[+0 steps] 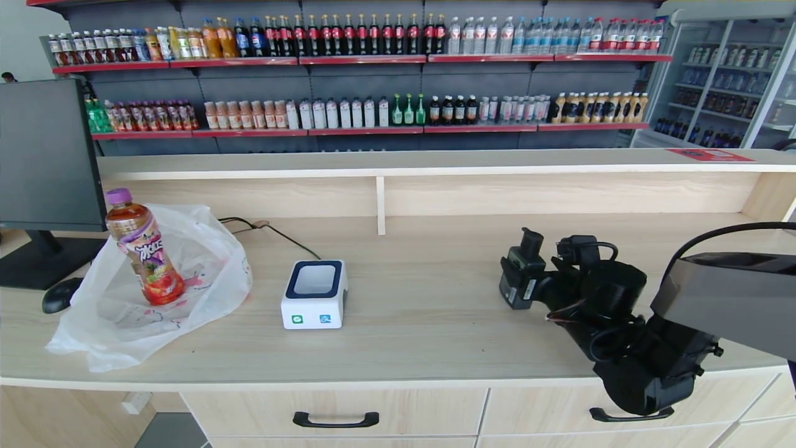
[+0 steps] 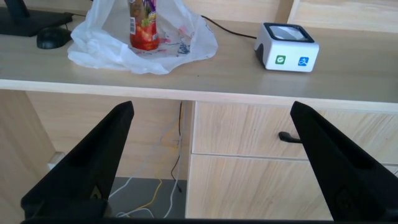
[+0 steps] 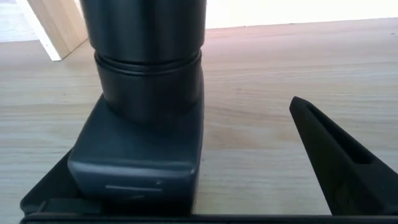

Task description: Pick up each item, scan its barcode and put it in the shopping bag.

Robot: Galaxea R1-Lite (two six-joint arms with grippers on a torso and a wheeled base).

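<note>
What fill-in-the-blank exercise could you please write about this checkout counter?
1. The bottle standing in the shopping bag has a ___ cap.
2. By the robot's sides, the scanner sits to the ___ of the shopping bag.
3. The left gripper, below the counter, has its fingers ___.
Missing words: purple; right; open.

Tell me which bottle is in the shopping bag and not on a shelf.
The purple-capped bottle of reddish drink: it stands alone in the shopping bag on the counter, while the others sit in rows on the shelves behind.
</note>
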